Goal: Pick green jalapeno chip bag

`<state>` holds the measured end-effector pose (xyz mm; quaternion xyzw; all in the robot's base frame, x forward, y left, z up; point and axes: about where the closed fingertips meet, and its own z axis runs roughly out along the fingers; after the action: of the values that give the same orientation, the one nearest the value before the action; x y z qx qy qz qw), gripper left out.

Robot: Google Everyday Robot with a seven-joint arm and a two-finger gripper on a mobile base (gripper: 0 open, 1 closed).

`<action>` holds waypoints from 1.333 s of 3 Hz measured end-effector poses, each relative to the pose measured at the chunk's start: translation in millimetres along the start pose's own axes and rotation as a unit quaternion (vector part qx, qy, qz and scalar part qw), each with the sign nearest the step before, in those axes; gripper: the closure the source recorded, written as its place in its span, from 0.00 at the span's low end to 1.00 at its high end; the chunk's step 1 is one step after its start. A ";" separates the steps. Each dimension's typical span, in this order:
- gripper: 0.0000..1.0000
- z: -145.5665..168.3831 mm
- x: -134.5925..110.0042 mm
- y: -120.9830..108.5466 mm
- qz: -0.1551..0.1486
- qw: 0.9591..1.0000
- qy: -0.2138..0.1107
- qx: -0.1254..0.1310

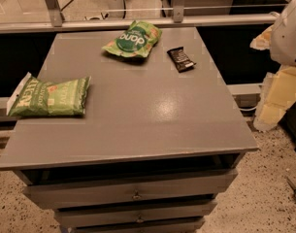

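The green jalapeno chip bag [49, 97] lies flat at the left edge of the grey cabinet top [147, 115]. It is olive green with pale lettering, and its white sealed end points left over the edge. My open gripper is in view. Its yellowish fingers and a white rounded part of my arm [288, 33] show at the upper right edge, off to the right of the cabinet and far from the bag.
A brighter green pouch with a dark round logo [133, 39] lies at the back middle of the top. A small black wrapper [180, 59] lies to its right. Drawers [133, 191] face front below. A railing [138, 22] runs behind, and the yellowish fingers of my gripper show at the right.
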<state>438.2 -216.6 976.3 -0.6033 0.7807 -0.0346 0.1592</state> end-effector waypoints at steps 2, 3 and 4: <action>0.00 22.3 -21.7 -4.4 -0.005 0.999 -0.037 -0.014; 0.00 66.5 -70.0 -12.2 -0.017 0.994 -0.103 -0.032; 0.00 105.6 -124.3 -24.9 -0.033 0.985 -0.167 -0.033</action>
<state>519.5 -90.3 908.1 -0.6313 0.7233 0.0872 0.2659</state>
